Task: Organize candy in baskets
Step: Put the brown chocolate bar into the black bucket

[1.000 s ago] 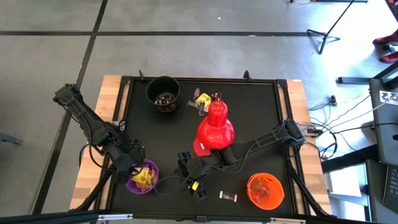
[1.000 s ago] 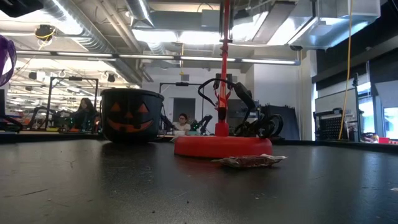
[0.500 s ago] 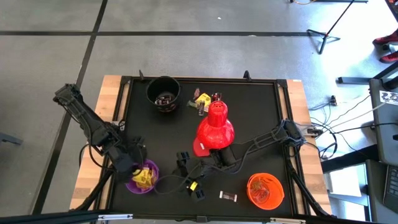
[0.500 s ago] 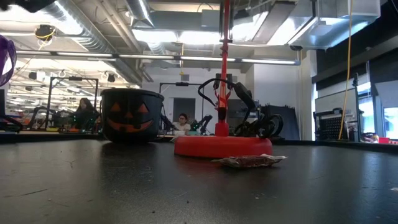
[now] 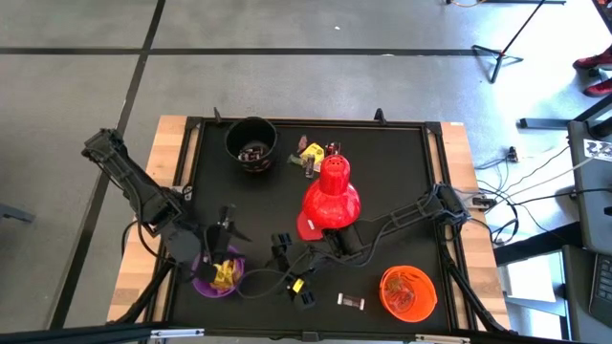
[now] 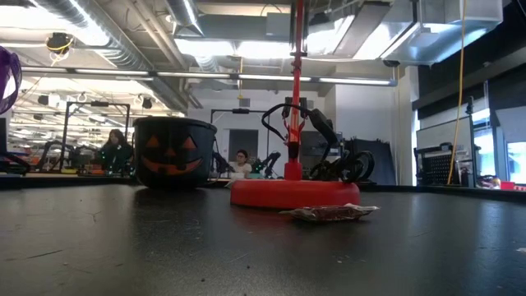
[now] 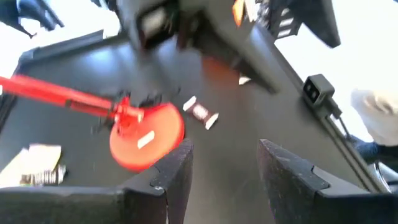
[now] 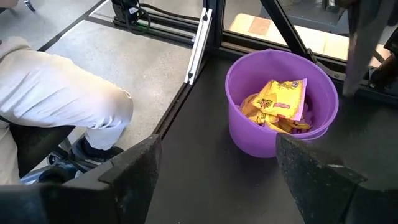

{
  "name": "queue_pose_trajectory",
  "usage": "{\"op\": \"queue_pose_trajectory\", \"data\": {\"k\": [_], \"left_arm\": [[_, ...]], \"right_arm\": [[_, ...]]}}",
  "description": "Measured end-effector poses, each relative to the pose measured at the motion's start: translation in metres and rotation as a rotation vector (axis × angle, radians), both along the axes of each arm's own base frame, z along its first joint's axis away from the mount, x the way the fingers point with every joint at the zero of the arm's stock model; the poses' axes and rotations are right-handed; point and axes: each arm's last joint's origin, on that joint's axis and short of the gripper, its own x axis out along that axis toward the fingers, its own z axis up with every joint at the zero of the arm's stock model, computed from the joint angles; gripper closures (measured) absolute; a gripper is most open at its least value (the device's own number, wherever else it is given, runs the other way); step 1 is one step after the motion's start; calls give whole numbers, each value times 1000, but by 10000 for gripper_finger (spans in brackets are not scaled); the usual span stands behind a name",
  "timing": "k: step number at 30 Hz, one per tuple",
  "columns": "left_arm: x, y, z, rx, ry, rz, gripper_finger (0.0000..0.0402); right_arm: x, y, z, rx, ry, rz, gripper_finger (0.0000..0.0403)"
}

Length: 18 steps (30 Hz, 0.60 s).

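Observation:
The purple basket (image 5: pixel 216 279) stands near the table's front left with yellow candy (image 8: pixel 278 102) inside. My left gripper (image 5: pixel 228 237) hovers just above its far rim, open and with nothing in it, pointing toward the red lamp. My right gripper (image 5: pixel 287 270) waits open in the middle of the near side, facing the purple basket (image 8: pixel 280 99). The black basket (image 5: pixel 251 143) at the far side holds dark candy. The orange basket (image 5: pixel 408 291) stands at the near right. One dark wrapped candy (image 5: pixel 352 302) lies flat on the table, and loose candy (image 5: pixel 311 153) lies by the lamp's head.
A red desk lamp (image 5: pixel 330 196) stands mid-table on its round base (image 7: pixel 147 137), its head leaning toward the far side. A raised black frame (image 5: pixel 191 134) runs round the table. Beyond the table's near edge a person's light-clad leg (image 8: pixel 62 112) shows.
My left gripper has risen out of the purple basket, tipped up and rolled, and now points toward the lamp. Its fingers stand open above the basket's far rim. The yellow candy stays in the basket.

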Motion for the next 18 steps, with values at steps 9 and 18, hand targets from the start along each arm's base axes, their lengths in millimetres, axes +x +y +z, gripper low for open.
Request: {"op": "queue_pose_trajectory", "data": {"k": [9, 18], "left_arm": [[11, 4, 0, -38, -37, -109, 234], [10, 35, -52, -209, -150, -115, 234]], "right_arm": [[0, 0, 0, 0, -2, 1, 91], [3, 1, 6, 28, -61, 0, 91]]}}
